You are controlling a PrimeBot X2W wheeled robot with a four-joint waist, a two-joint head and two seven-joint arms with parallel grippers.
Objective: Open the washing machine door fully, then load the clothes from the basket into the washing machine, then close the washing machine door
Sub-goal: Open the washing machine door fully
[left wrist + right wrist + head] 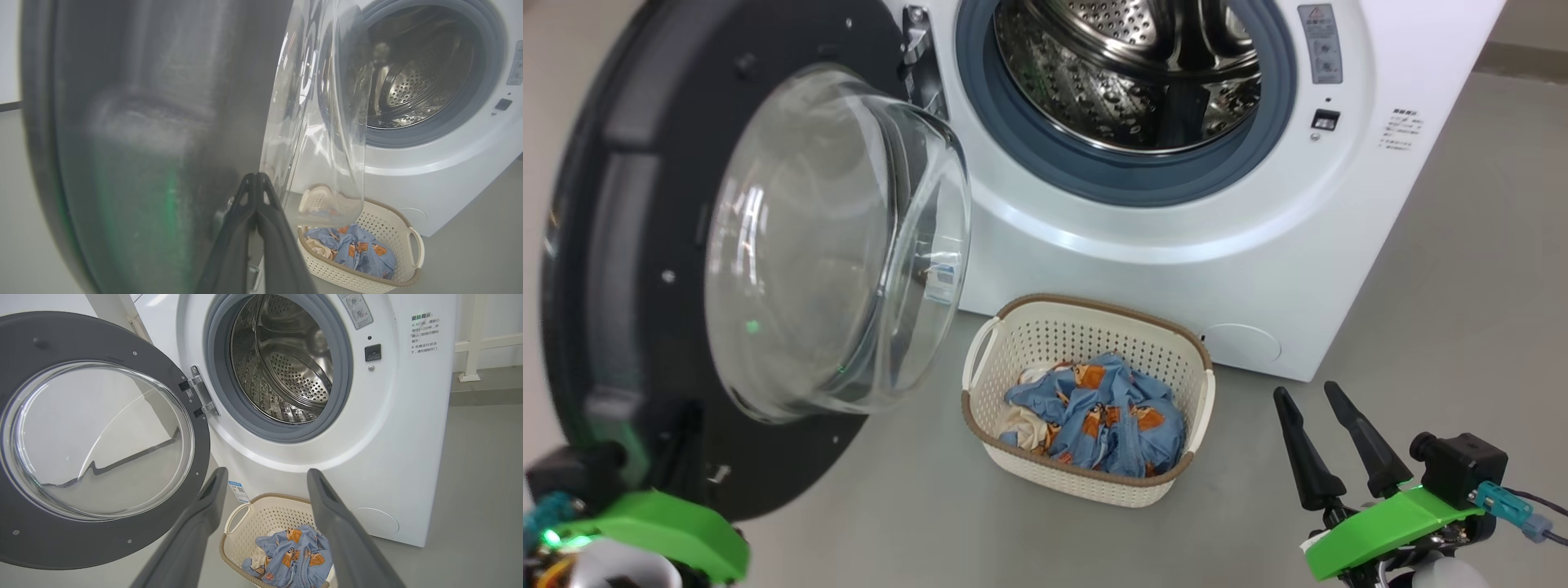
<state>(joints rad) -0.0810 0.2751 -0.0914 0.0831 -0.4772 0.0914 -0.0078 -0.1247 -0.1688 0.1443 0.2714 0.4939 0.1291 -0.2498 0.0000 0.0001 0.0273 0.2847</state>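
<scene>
Standing swung well away from the opening, the washing machine door (621, 245) shows its inner side and its bulging glass bowl window (833, 245) to the head camera, hanging from the metal hinge (916, 41) at the left of the washing machine (1176, 245). The steel drum (1127, 73) behind the grey door seal (1127, 184) looks bare of laundry as far as it can be seen.

The left gripper (256, 176) has its two fingers pressed together on nothing, tips close against the door's dark face by the edge of the glass. Whether they actually touch it cannot be told. The right gripper (1305, 390) hovers with its fingers spread apart and nothing between them, low over the grey floor (1421, 286), to the right of the basket (1086, 314) and apart from it.

The basket sits on the floor just in front of the machine, below the opening. The clothes (1103, 416) lie bunched inside it, blue printed fabric over a cream-white cloth piece (1023, 425) at the left.

By the look of it, the first step is done or nearly so: the door seems open wide enough for loading. Nothing is loaded yet, so moving every garment into the drum and shutting the door both remain.
</scene>
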